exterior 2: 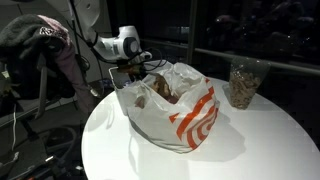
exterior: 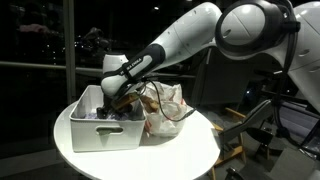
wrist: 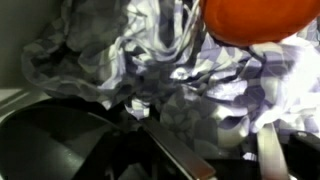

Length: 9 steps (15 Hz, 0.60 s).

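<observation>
My gripper (exterior: 121,99) reaches down into a white bin (exterior: 100,132) beside a crumpled white plastic bag (exterior: 166,112) with orange print (exterior 2: 196,118). In an exterior view the gripper (exterior 2: 135,72) sits just behind the bag's open mouth. In the wrist view the gripper (wrist: 205,128) is open: its two fingers (wrist: 180,152) stand apart with crumpled, patterned purple-and-white cloth between and beyond them. What, if anything, they touch is unclear. An orange rounded shape (wrist: 255,20) fills the top right corner. A dark curved object (wrist: 60,140) lies at the lower left.
The bin and bag stand on a round white table (exterior: 190,160). Dark items (exterior: 112,112) lie inside the bin. A clear jar (exterior 2: 243,85) with brownish contents stands at the table's far side. Clothing hangs on a rack (exterior 2: 45,45) beside the table.
</observation>
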Each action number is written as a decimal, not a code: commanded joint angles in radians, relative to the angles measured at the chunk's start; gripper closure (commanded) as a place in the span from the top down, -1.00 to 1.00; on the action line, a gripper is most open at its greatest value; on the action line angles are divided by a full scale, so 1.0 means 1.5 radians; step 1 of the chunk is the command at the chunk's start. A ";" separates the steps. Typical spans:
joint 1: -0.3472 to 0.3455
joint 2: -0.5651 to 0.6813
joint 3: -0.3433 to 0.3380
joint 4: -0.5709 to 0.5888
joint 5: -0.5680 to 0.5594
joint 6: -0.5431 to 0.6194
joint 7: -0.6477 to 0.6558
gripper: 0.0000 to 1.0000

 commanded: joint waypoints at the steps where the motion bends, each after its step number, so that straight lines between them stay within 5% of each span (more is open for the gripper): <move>1: -0.006 -0.012 0.015 0.024 0.022 -0.038 0.008 -0.16; 6: -0.024 -0.058 0.035 0.016 0.069 -0.063 0.015 -0.89; 9: -0.032 -0.101 0.037 -0.001 0.090 -0.070 0.029 -1.00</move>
